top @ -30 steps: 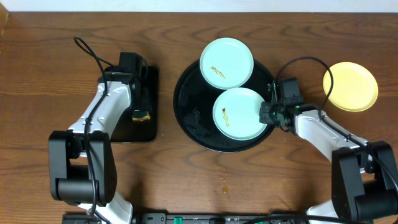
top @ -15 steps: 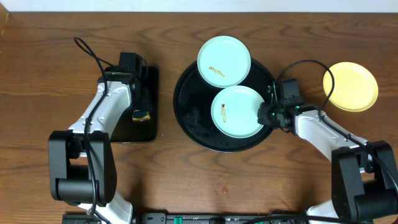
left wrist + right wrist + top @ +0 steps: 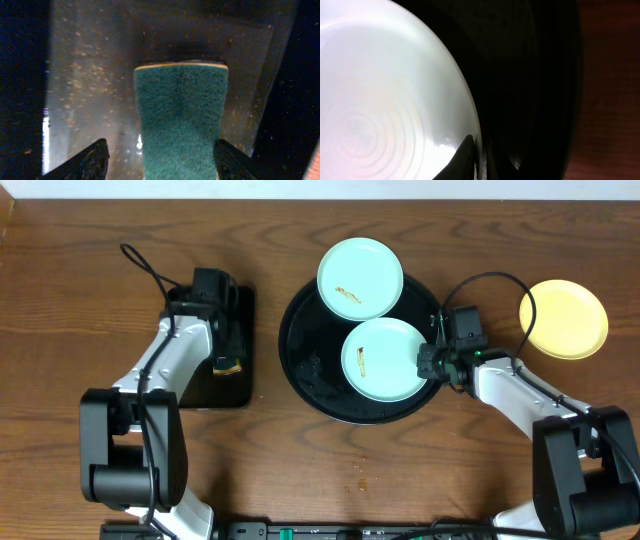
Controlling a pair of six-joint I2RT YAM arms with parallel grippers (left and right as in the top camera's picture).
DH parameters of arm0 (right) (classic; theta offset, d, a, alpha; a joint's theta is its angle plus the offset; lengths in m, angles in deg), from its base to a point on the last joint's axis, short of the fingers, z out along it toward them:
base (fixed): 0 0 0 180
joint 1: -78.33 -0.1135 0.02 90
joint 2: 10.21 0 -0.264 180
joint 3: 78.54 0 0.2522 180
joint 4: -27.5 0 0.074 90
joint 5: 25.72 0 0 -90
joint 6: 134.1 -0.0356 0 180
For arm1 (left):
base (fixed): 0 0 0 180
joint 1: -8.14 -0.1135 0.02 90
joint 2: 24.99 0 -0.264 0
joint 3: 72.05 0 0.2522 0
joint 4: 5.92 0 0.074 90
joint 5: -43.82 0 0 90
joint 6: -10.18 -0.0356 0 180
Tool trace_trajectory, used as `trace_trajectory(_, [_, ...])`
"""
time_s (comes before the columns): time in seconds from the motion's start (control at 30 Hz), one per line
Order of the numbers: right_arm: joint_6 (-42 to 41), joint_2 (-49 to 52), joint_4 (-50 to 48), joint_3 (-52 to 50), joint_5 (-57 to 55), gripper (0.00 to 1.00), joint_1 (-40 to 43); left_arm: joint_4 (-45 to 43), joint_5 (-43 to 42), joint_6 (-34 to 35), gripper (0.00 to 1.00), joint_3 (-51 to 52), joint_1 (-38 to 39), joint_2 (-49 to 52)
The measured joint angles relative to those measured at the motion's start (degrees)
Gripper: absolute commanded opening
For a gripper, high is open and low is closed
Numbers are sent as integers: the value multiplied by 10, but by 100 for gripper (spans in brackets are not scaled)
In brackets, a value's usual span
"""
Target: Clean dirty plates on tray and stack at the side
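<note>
The right gripper (image 3: 429,365) is seen closed on the right-hand rim of the lower mint-blue plate (image 3: 384,360); in the right wrist view the plate's edge is pinched between the two dark fingertips, one inside the rim and one outside. This plate lies inside the round black tray (image 3: 305,370), right of the tray's centre, and a small brown smear (image 3: 361,363) is carried on its left half. The upper mint-blue plate (image 3: 361,278) is set just above it, overhanging the tray's upper rim, and is also marked with a brown smear (image 3: 349,292). The yellow plate (image 3: 563,318) is placed apart on the tabletop (image 3: 400,470), at the right of the frame, outside the tray.

The right arm is stretched from the lower right corner up and to the left, with its wrist tipped steeply down at the plate.

The left gripper (image 3: 162,162) is held open over a green sponge (image 3: 180,125), a finger on each side of it. The sponge lies in the rectangular black tray (image 3: 205,392), left of the round one. The left arm is raised from the lower left corner and bent over this tray.
</note>
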Motion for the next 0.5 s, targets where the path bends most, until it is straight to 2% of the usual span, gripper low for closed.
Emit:
trace_trajectory(0.27, [14,0,-11,0,-7,5,-24,-27,-24,19,67,28,0,0])
trace_trajectory(0.33, [16,0,-12,-1,-8,5,-27,-31,-24,22,64,31,0,0])
trace_trajectory(0.4, [16,0,-12,-1,-8,7,-28,-40,-21,24,63,37,0,0])
trace_trajectory(0.5, [17,0,-12,-1,-9,19,-28,-42,-10,24,62,44,0,0])
